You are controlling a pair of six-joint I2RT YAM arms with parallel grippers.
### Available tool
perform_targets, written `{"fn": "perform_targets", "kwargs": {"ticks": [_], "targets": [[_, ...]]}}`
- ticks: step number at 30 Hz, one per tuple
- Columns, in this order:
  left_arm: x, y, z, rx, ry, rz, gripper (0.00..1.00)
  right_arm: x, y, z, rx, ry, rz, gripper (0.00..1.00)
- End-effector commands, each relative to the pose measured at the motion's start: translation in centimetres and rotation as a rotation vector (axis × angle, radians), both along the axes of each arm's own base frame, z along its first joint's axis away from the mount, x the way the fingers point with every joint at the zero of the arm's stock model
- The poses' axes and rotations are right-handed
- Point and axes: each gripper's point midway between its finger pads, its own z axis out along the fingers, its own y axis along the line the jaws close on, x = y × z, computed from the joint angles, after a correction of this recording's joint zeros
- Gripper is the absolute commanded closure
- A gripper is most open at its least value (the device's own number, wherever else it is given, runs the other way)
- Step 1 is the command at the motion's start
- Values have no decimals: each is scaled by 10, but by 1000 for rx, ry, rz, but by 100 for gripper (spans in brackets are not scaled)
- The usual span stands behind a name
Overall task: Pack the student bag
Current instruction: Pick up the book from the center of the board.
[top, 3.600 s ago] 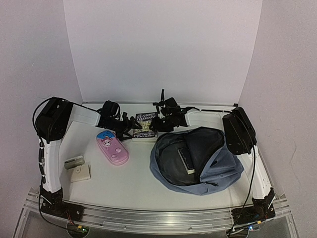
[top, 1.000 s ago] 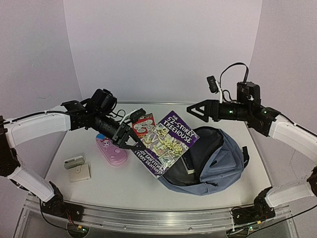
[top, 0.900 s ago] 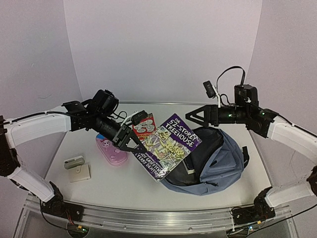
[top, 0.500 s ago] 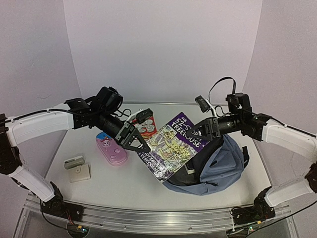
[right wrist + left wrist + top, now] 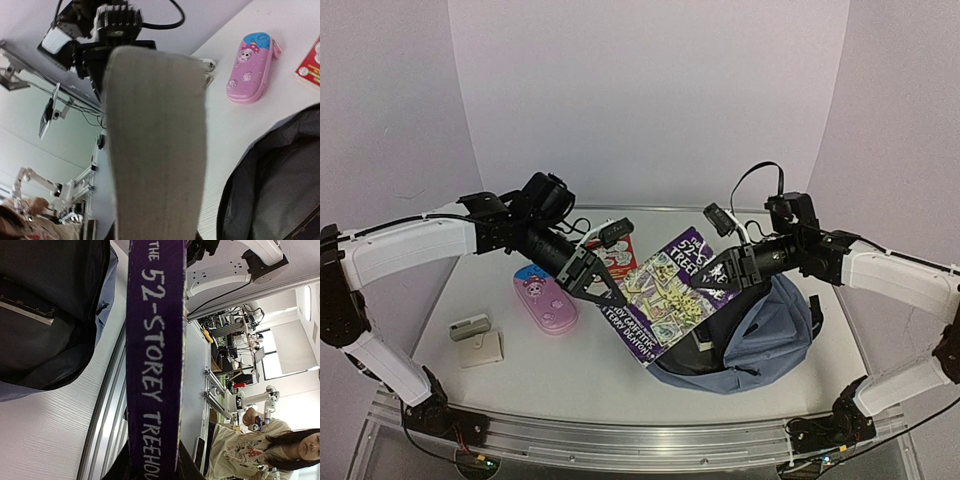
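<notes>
Top view: left gripper point(image 5: 608, 290) and right gripper point(image 5: 717, 270) clamp a purple paperback book point(image 5: 665, 300), tilted over the open slate-blue fabric student bag point(image 5: 780, 325).
Left wrist: spine point(image 5: 152, 365) held; opposing pulls could tear it.
Right wrist: page edge point(image 5: 157, 140) pinched; a slip would drop it.

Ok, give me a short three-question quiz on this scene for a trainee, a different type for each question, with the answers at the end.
1. True or false: the pink pencil case lies on the table, outside the backpack.
2. Which thing are the left gripper and the right gripper both holding? A) the pink pencil case B) the purple book C) the backpack
3. Fill in the blank: the purple book's title reads "The 52-Storey ____".

Key: 1 true; 2 B; 3 Treehouse.
</notes>
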Motion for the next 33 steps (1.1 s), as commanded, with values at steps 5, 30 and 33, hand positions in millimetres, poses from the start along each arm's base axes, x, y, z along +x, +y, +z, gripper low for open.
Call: {"fn": "perform_targets", "kwargs": {"ticks": [5, 30, 33], "targets": [[54, -11, 61, -284, -289, 308, 14, 30, -2, 68, 190, -131, -243, 100], [51, -22, 96, -485, -233, 283, 78, 32, -28, 117, 448, -141, -417, 100], [53, -21, 94, -484, -229, 300, 96, 34, -28, 112, 440, -131, -425, 100]]}}
